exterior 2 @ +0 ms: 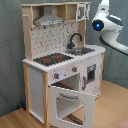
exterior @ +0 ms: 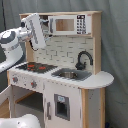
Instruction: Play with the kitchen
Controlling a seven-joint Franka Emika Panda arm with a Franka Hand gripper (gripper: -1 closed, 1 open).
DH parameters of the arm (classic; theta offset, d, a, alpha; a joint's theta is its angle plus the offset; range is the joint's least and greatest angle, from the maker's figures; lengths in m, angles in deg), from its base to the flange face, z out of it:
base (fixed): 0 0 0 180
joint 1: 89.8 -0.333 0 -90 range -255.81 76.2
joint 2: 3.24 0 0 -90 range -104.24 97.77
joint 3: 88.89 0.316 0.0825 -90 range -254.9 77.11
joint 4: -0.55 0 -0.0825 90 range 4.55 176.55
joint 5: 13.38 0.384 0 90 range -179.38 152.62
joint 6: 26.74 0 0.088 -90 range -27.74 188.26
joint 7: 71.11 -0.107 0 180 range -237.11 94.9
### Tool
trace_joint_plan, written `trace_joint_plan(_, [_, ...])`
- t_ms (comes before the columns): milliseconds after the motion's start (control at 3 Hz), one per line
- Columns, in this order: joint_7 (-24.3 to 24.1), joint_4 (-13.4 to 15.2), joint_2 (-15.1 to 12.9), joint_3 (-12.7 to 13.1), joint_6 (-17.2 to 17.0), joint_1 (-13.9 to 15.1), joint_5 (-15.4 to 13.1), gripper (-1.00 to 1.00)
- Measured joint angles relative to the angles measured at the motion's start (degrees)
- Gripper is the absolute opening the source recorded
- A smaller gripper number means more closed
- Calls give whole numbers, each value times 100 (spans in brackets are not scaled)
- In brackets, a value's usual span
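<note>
Up at the top of the kitchen [exterior: 60,70], the gripper [exterior: 46,27] hangs in front of the upper shelf, just beside the microwave cabinet [exterior: 70,24] on the first exterior view's left; whether its fingers are spread or closed cannot be told from either view. In the first exterior view the white hand section slants upward toward the shelf, and the arm [exterior: 15,42] bends back down and away to the first exterior view's left edge. In the second exterior view only the arm's white joint with a blue light [exterior 2: 102,22] shows, at the kitchen's upper corner on the second exterior view's right, with a link sweeping off toward that edge.

Below the gripper there is open air down to the counter, where the red-ringed hob [exterior: 35,66] lies flat. Beside it sits the sink [exterior: 70,75], with the black faucet [exterior: 82,60] arching over it. The rounded counter end [exterior: 102,79] juts out on the first exterior view's right. The grey hood [exterior 2: 50,20] sits under the top board. In the second exterior view the oven door [exterior 2: 70,102] hangs open, swung sideways and outward over the wooden floor [exterior 2: 107,112].
</note>
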Motion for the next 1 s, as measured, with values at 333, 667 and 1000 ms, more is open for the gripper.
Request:
trace_joint_plan(333, [-1,-1,-16,0,26,15,0,-100])
trace_joint_plan(667, [-2,-29,-168,0,292,131,0,-100])
trace_joint_plan(1000, [-2,-146,-476,24,755,356,0,-100])
